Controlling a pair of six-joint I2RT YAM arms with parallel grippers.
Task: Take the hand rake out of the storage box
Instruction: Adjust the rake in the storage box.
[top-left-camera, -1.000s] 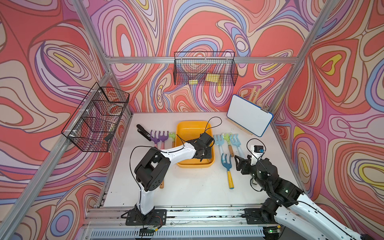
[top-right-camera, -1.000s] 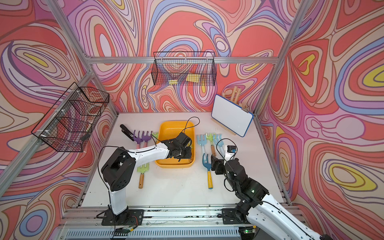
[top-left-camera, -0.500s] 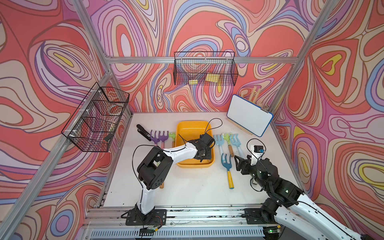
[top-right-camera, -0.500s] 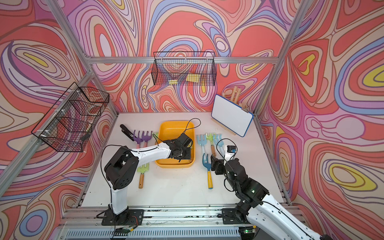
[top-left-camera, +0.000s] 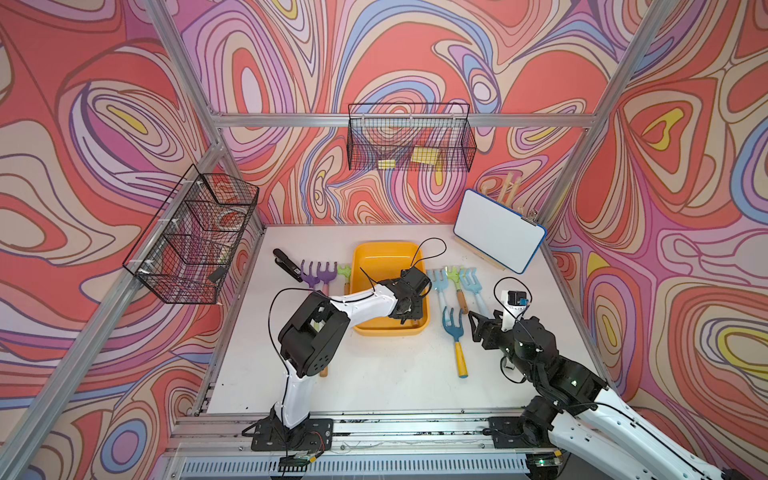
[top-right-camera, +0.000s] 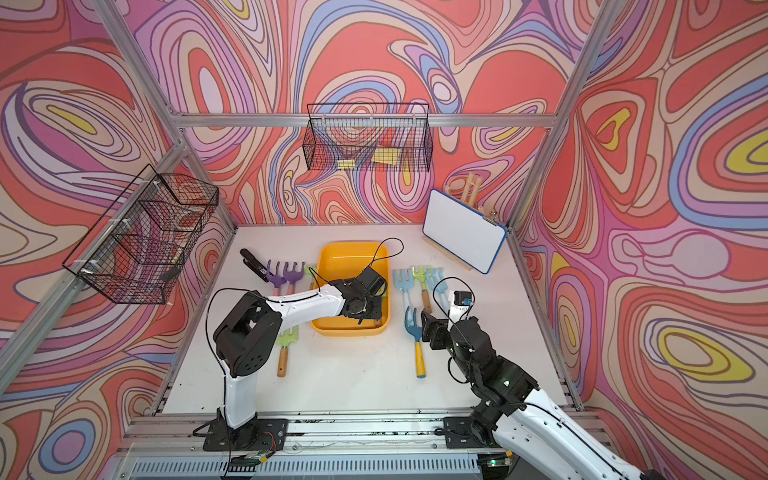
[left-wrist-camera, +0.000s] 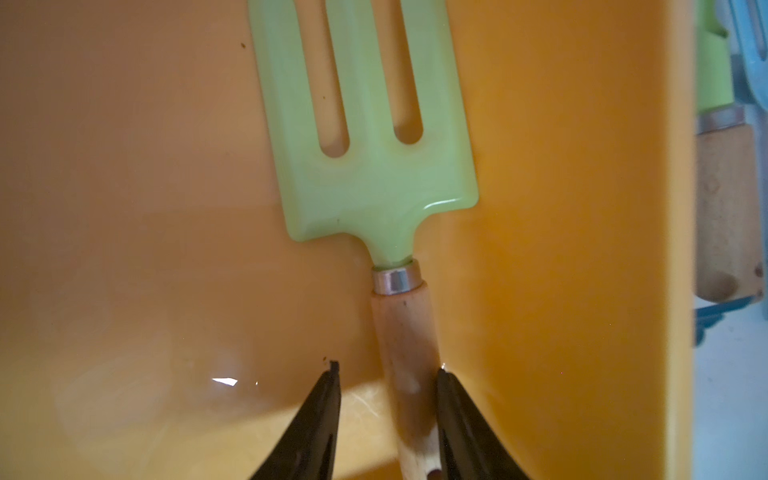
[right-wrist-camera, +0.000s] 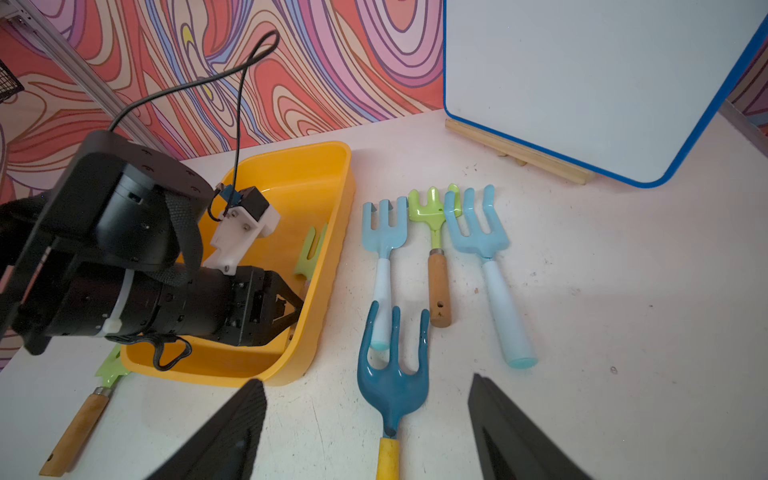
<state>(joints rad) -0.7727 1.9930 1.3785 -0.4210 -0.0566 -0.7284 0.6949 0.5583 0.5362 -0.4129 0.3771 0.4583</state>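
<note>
One hand rake (left-wrist-camera: 370, 178) lies handle-first between the left gripper (left-wrist-camera: 387, 370) jaws.

Finding: no legible text, number, brand or sign in any view. A small pale label sits on the black stapler (top-left-camera: 286, 262) near the far left corner of the table (top-left-camera: 374, 374), too small to read. The yellow cards (top-left-camera: 424, 156) in the rear wire basket (top-left-camera: 409, 137) are likewise unreadable. The whiteboard (top-left-camera: 498, 230) face is plain white.
</note>
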